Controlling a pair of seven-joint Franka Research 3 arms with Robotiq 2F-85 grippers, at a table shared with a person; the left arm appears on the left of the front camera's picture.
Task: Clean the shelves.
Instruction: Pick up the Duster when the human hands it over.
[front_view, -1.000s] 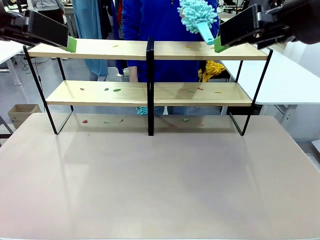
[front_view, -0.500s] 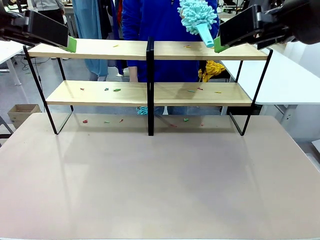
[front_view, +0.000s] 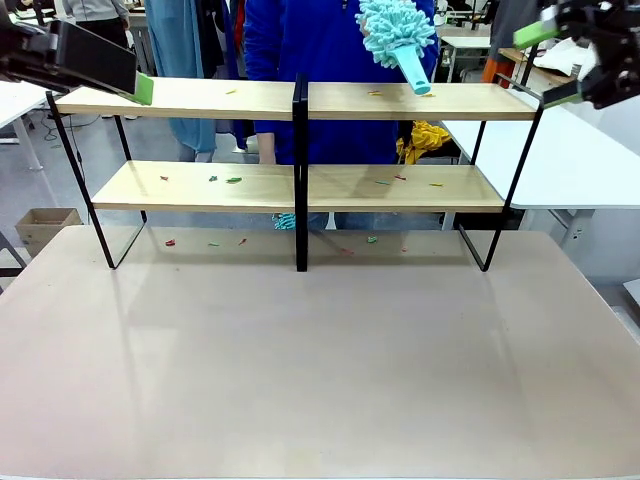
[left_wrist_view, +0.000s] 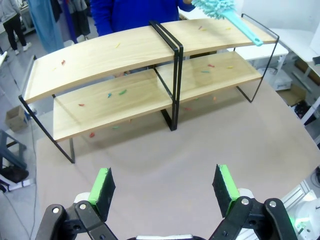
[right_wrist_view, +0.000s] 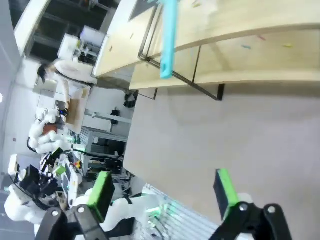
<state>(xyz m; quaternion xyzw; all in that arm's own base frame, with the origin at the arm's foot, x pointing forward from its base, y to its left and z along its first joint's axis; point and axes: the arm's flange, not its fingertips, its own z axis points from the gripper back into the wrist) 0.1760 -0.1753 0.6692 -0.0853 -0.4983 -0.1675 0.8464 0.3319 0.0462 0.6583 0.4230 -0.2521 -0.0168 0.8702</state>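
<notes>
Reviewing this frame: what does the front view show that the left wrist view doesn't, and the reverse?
Front view: the right gripper, open, up beyond the shelves' right end, and a yellow cloth behind the lower board. Left wrist view: the left gripper's green-padded fingers spread apart above the tabletop. Both: the shelves, coloured scraps on the boards, the teal duster at the top board's right half, the person's blue top.
</notes>
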